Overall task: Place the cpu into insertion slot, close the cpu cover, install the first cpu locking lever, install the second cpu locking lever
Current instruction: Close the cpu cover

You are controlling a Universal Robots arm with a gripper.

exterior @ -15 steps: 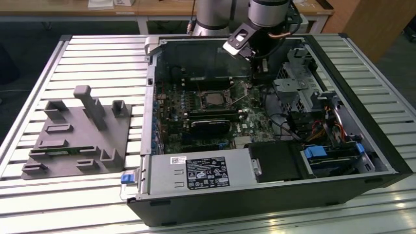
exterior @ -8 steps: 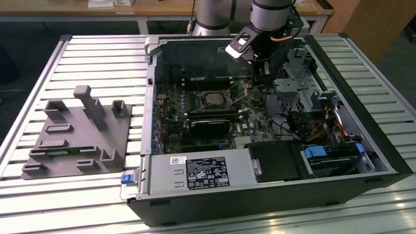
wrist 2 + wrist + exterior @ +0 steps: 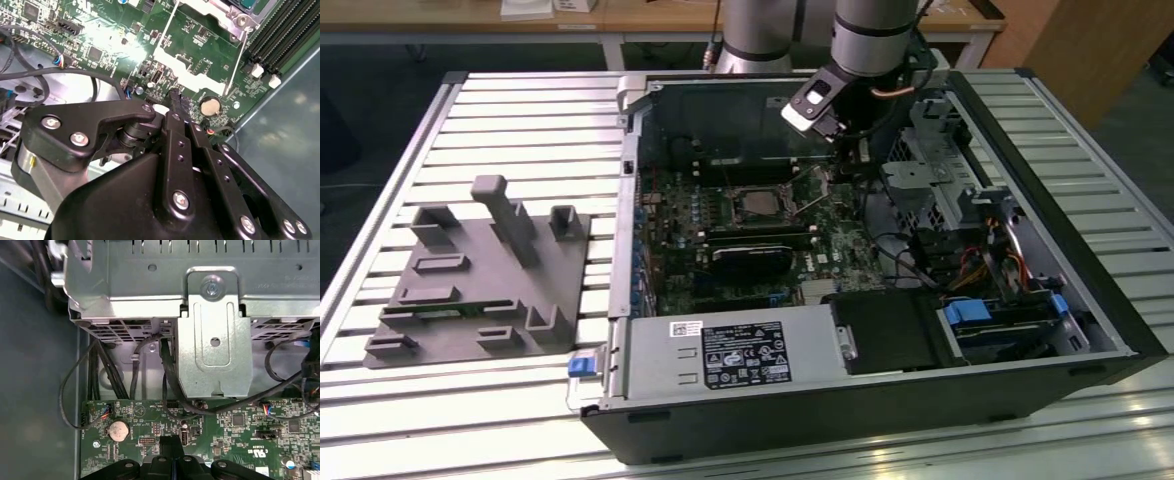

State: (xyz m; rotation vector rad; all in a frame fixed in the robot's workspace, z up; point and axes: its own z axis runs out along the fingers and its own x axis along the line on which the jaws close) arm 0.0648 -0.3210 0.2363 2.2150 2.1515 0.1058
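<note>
Slatted metal table (image 3: pixel 494 110), wooden desk (image 3: pixel 654 15) behind, dark floor (image 3: pixel 367 80), wooden panel (image 3: pixel 1081 50) beside

Silver-grey arm (image 3: pixel 874 30); black, screw-studded pincer (image 3: pixel 176 100)

The insertion slot (image 3: pixel 759 222) sits mid-motherboard (image 3: pixel 670 240), with the silver cpu cover (image 3: pixel 731 204) standing open beside it. A dull grey square, apparently the cpu (image 3: pixel 758 206), fills the slot. In the second wrist view a thin wire locking lever (image 3: pixel 165 30) and a second lever (image 3: pixel 235 62) slant out from the cover's edge, both over the green board
</note>
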